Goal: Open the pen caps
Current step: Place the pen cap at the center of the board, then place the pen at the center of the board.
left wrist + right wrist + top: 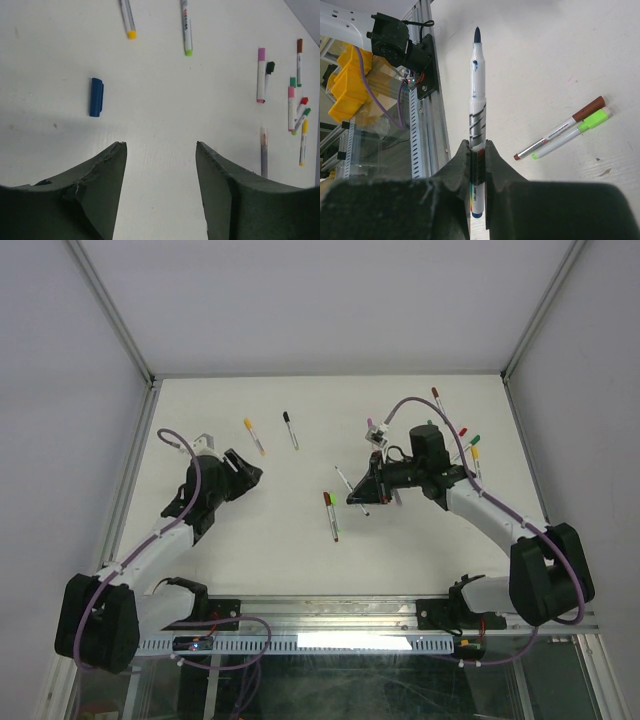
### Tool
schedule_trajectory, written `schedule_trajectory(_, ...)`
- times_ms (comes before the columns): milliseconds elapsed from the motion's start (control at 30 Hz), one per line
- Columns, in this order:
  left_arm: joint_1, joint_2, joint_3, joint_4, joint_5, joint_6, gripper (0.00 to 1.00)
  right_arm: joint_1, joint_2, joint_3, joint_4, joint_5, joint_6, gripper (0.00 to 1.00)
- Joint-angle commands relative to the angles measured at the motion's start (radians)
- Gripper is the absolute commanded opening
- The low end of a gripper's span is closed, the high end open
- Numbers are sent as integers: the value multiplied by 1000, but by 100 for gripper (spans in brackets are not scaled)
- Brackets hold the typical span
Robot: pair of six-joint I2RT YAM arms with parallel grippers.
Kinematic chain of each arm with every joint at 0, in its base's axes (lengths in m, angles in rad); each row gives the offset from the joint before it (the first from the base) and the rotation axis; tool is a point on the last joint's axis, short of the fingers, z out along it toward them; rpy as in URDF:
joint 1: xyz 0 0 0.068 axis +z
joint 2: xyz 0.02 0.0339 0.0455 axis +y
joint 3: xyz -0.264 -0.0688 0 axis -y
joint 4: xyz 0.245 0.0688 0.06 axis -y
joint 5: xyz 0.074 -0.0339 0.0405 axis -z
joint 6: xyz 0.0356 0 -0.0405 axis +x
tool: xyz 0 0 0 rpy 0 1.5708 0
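Observation:
My right gripper (477, 150) is shut on a white pen barrel (476, 110) whose dark blue tip (477, 35) is bare and points away. In the top view this gripper (362, 495) holds the pen (350, 488) above the table's middle. A loose blue cap (96, 96) lies on the table ahead and left of my left gripper (160, 145), which is open and empty. In the top view the left gripper (245, 472) is at the left; the blue cap does not show there. A brown cap (592, 106) and a green cap (597, 119) sit on two pens lying side by side.
More pens lie on the white table: a yellow-tipped one (254, 435), a black-capped one (290, 428), a pink one (375, 430) and a cluster at the far right (467, 445). The aluminium frame rail (422, 125) runs along the near edge.

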Motion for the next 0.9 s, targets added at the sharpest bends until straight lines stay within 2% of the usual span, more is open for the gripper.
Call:
schedule_trajectory(0,9,-100,-42,124,96,36,60,22,9,0,79,-4,34,2)
schedule_trajectory(200,9,-190,-74,163,155,2,65,59,24,-2,89,18,40,3)
schedule_trajectory(467,9,-274,-76,189,215,-25,84,140,58,8,109,70,58,4)
schedule_trajectory(533,9,-293,-76,180,217,-22,86,172,77,20,109,92,65,4)
schedule_trajectory(600,9,-314,-74,162,213,-21,90,206,103,41,105,120,76,4)
schedule_trajectory(700,9,-357,-66,114,198,-21,92,280,156,88,77,200,87,4)
schedule_trajectory(867,8,-442,32,-60,103,-9,92,391,300,228,-16,360,118,4)
